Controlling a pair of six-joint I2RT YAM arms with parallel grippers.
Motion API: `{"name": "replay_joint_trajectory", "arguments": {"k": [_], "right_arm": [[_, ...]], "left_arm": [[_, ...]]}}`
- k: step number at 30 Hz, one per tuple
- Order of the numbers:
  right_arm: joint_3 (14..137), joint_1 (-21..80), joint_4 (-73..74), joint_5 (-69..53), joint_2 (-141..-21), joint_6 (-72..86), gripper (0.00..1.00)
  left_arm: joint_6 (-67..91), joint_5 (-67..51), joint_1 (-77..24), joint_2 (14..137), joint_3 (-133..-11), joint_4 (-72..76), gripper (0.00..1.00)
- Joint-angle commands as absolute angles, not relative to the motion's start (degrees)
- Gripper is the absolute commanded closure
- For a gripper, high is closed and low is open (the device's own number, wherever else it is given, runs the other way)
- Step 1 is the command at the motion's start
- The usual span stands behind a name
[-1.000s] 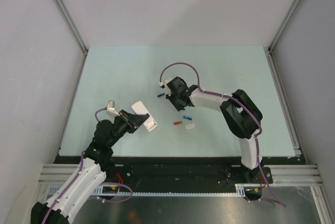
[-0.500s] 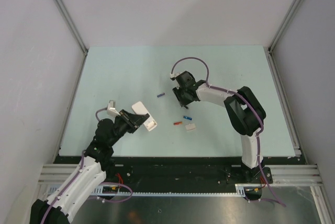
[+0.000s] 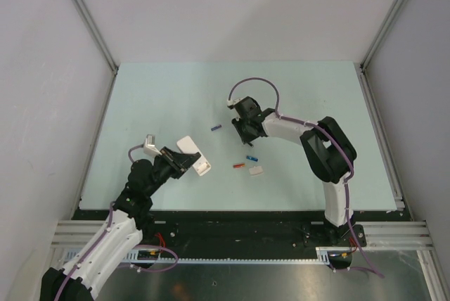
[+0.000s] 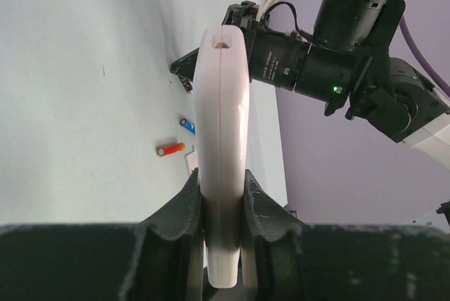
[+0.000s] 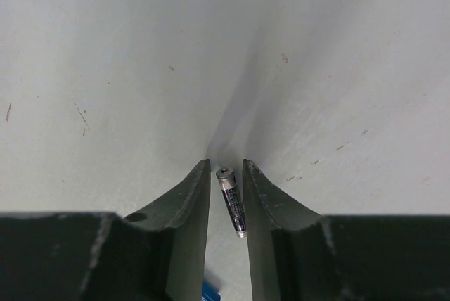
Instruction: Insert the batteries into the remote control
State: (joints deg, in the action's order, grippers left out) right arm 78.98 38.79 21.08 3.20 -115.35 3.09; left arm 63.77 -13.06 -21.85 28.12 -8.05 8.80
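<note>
The remote control (image 4: 223, 104), a small flat white plastic handset, is off the table (image 3: 155, 97) and stands edge-on in the left gripper (image 4: 223, 178); the two dark fingers (image 4: 188, 206) press against its broad faces near the middle of its length, so the claw is clamped on it; the rest of the handset juts out past the fingertips. From above, the remote control (image 3: 188, 145) sits at the near left of the pale green tabletop, tilted, with the left gripper (image 3: 181, 162) on its near side.

A slim black battery (image 5: 232, 201) with a silver cap lies lengthwise in the gap of the right gripper (image 5: 226, 164); those jaws stand narrowly apart, wider than the battery, with a sliver of table showing between it and the finger on the left of the wrist view; its far end sits level with the fingertips. From above, the right gripper (image 3: 240, 130) is near the middle of the table, pointing down at the surface.

A purple battery (image 3: 216, 128) lies just left of that gripper, clear of it; a blue battery (image 3: 251, 157) and an orange-red battery (image 3: 239, 165) lie close together nearer the bases, between the two grippers; a small white rectangular cover piece (image 3: 256, 170) lies just beside the orange-red one, on its right.
</note>
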Motion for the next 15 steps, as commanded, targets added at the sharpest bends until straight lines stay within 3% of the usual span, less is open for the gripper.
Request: {"name": "replay_joint_trajectory", "arguments": {"k": [1,4,8,15], "right_arm": [[80.07,39.11,23.91,4.57,-116.1,3.87,0.72],[79.98,39.11,24.08,5.09,-115.84,4.13,0.8],[80.07,39.29,23.82,5.63,-114.26,4.75,1.0],[80.07,40.34,24.34,7.55,-107.94,6.41,1.0]], "left_arm": [[62.4,-12.57,-21.88,28.21,-10.9,10.63,1.0],[62.4,-12.92,-21.88,28.65,-11.07,10.63,1.0],[62.31,-13.27,-21.88,29.44,-11.51,10.63,1.0],[61.61,-14.76,-21.8,32.95,-13.71,10.9,1.0]]}}
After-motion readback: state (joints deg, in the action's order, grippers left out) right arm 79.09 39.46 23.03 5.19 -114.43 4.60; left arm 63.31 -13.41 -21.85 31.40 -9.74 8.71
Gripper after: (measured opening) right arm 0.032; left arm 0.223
